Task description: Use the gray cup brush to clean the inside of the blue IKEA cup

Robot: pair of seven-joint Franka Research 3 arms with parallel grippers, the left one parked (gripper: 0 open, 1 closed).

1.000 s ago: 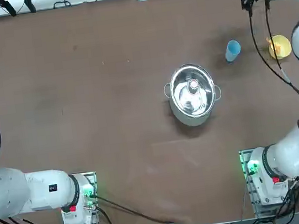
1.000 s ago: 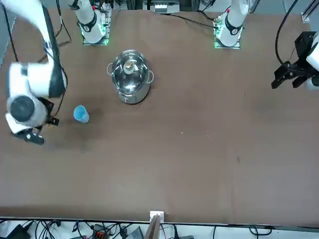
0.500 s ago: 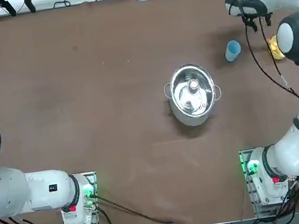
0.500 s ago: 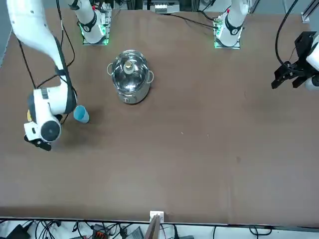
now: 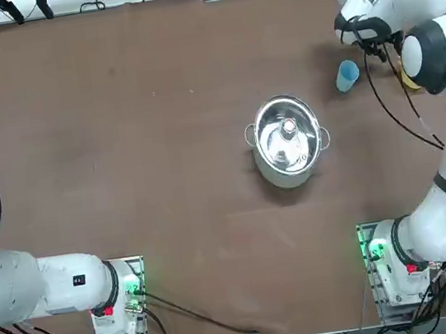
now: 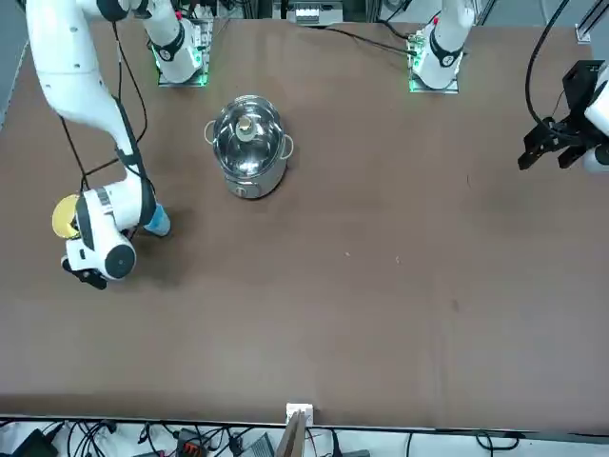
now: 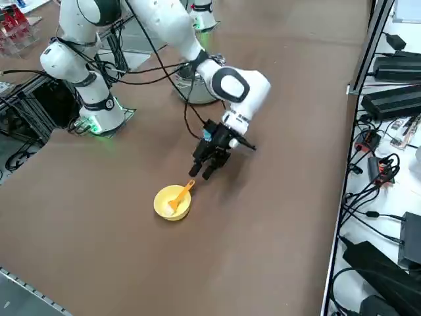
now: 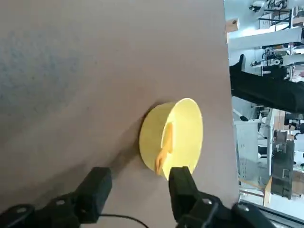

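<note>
Orange brush (image 7: 185, 190): one, head down in the yellow bowl (image 7: 161, 199), far right of the table; handle leaning over the rim. Right gripper (image 7: 200, 174): fingers apart, nothing between them, near the handle. Blue cup (image 5: 347, 75): one, just left of the bowl. Handling advised: align with the handle's slant, straddle its protruding end, close clear of the rim, lift without dragging the light bowl.

The right gripper (image 7: 202, 172) hangs over the table (image 7: 263, 210), the cup (image 5: 347, 75) near its left, the bowl (image 7: 162, 200) near its right with the brush (image 7: 185, 191) in it. The pot (image 5: 287, 141) stands farther left.
</note>
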